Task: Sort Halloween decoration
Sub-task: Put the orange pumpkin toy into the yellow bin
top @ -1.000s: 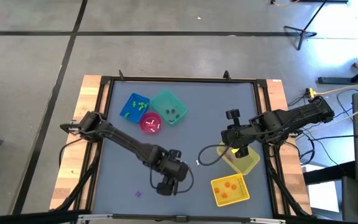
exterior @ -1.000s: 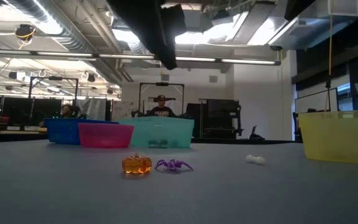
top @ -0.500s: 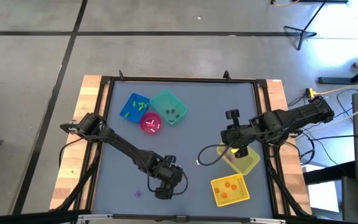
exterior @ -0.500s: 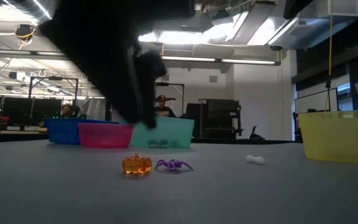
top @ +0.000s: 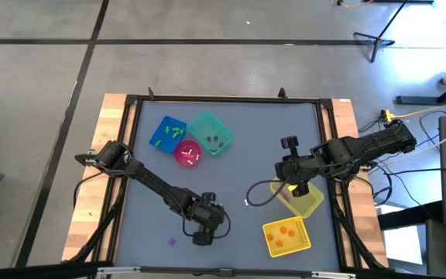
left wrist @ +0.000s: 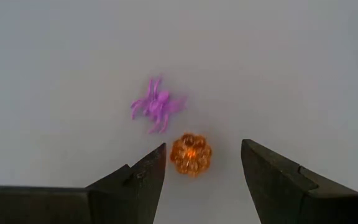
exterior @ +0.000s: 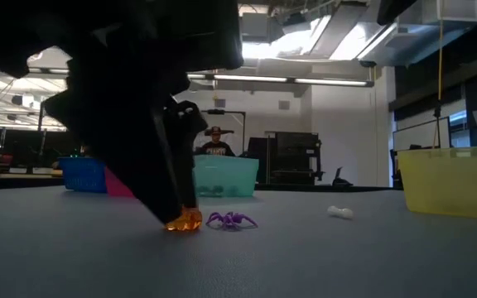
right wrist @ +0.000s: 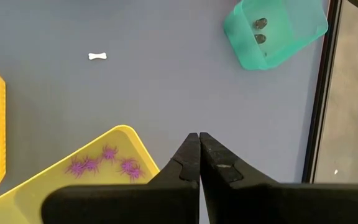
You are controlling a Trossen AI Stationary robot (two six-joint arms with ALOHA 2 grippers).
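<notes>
An orange pumpkin trinket (left wrist: pixel 191 154) lies on the grey table near its front edge, with a purple spider (left wrist: pixel 156 104) just beyond it. My left gripper (left wrist: pixel 202 163) is open and low over the table (top: pixel 201 235), one finger on either side of the pumpkin and a small gap at each. In the low view its dark fingers (exterior: pixel 172 211) hide the pumpkin's left part (exterior: pixel 189 220). My right gripper (right wrist: pixel 199 138) is shut and held high over a yellow bin (right wrist: pixel 104 163) of purple spiders.
A white bone (right wrist: pixel 97 56) lies loose mid-table. Blue (top: pixel 167 132), pink (top: pixel 187 153) and teal (top: pixel 210 133) bins stand at the far left. A second yellow bin (top: pixel 286 236) holds orange trinkets at the near right. Another purple trinket (top: pixel 172 240) lies left of my left gripper.
My left gripper has come down to the table over the orange pumpkin, shifting slightly toward the table's left edge, and has stayed open. The pumpkin and spider have not moved.
</notes>
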